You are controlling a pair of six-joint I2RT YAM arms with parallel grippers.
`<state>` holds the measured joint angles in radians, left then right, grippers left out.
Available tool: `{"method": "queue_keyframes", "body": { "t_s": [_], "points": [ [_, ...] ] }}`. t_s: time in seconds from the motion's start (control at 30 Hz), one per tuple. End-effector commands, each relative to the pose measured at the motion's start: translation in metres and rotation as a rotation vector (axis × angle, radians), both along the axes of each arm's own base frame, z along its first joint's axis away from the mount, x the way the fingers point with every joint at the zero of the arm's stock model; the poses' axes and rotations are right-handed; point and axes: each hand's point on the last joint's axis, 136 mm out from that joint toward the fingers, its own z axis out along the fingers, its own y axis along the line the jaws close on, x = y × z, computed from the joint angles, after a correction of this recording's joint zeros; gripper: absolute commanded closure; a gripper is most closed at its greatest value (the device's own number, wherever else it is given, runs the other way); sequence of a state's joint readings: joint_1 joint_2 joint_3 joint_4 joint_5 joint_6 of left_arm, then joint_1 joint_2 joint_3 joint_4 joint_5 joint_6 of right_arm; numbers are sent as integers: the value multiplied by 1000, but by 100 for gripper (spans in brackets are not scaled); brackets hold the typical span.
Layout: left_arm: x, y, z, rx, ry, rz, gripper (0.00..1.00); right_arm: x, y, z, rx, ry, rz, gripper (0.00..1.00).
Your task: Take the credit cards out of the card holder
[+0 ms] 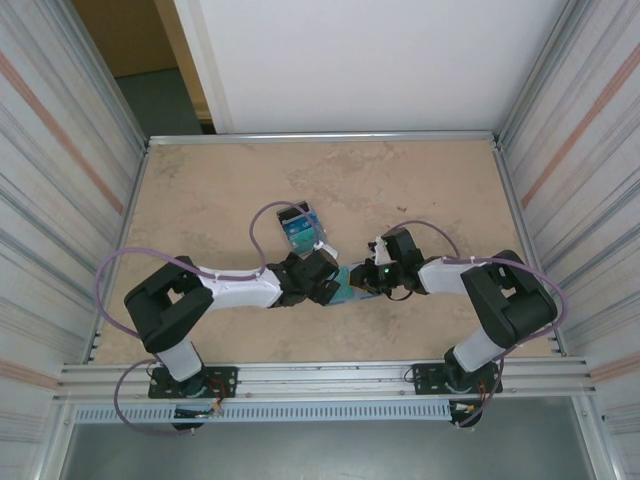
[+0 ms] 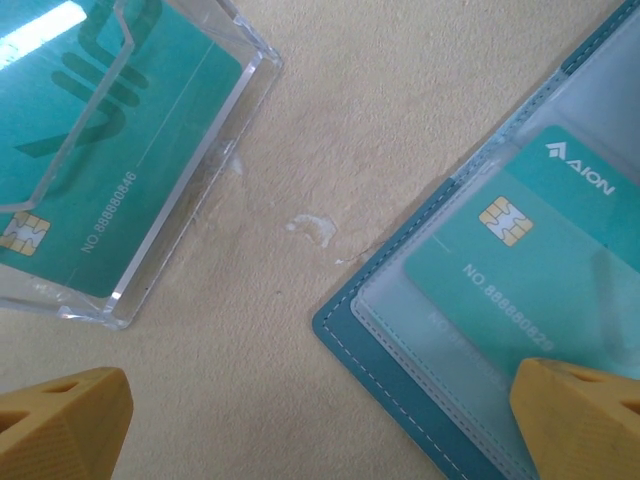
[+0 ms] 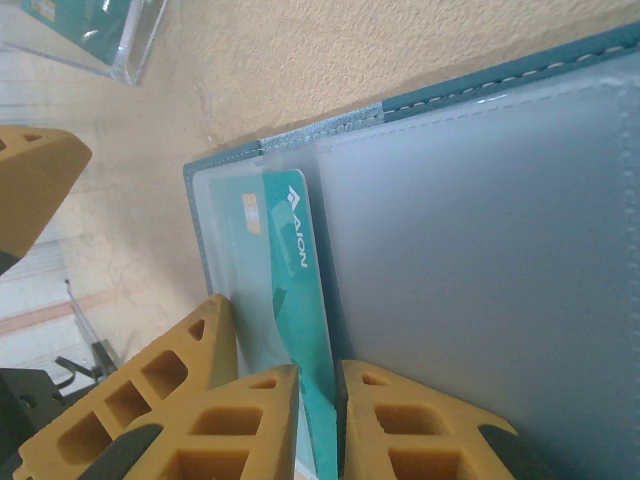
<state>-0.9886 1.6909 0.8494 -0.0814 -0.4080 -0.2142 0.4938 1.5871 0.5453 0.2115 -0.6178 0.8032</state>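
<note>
Currently the card holder (image 3: pixel 480 250) lies open on the mottled sandy bench (image 2: pixel 330 120) between both arms. My right wrist view shows the right tool (image 3: pixel 318 410) part open around the edge of a glossy teal card (image 3: pixel 300 270) poking from a frosted pocket. The left wrist view adds its gold chip and the left tool (image 2: pixel 320 420) released wide, one yellow finger over the stitched holder, a clear box (image 2: pixel 200 170) nearby.

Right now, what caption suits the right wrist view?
Right pincer about to pinch teal-green plastic card protruding from open teal bifold card holder.
</note>
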Motion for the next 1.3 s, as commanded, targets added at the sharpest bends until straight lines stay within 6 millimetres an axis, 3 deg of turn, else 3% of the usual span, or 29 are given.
{"method": "queue_keyframes", "body": {
  "t_s": [0.0, 0.43, 0.83, 1.27],
  "points": [
    [-17, 16, -32, 101, 89, -13, 1, -2, 13, 6, 84, 4, 34, 83],
    [-18, 16, -32, 101, 92, -12, 1, -3, 21, 16, 162, -9, 59, 84],
    [-18, 20, -32, 115, 93, -7, 1, 0, 2, 7, 83, 2, 0, 85],
    [-18, 25, -32, 136, 88, 3, 1, 2, -7, 10, 83, 2, -19, 96]
  ]
}}
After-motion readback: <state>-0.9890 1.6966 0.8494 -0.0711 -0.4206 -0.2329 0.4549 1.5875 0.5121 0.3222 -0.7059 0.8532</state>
